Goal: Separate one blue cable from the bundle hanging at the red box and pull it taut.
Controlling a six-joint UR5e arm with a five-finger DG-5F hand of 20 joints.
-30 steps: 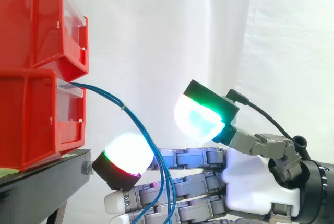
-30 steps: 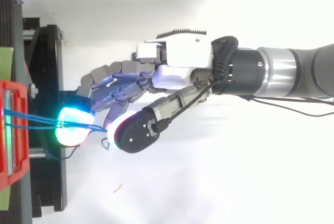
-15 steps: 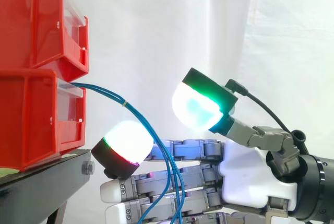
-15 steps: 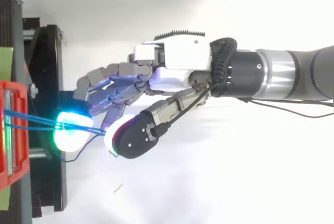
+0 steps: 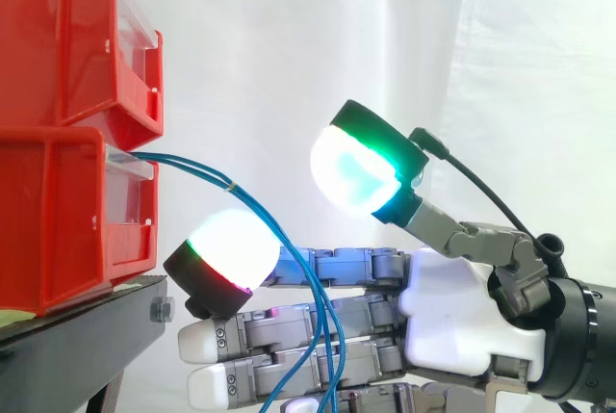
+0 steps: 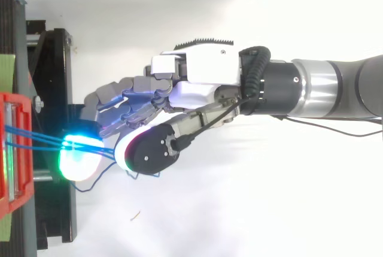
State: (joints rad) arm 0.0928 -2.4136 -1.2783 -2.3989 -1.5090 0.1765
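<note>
Evidently mid-separation, the hand (image 5: 462, 322), fingers straight and thumb raised apart, lies among the blue cables (image 5: 229, 185) hanging from the lower red bin (image 5: 58, 220); next it must pinch one.

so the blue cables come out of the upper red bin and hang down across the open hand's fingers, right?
Not quite. The blue cables come out of the lower red bin, not the upper red bin; the side view shows it. The rest holds: they hang down across the fingers of the open hand.
</note>
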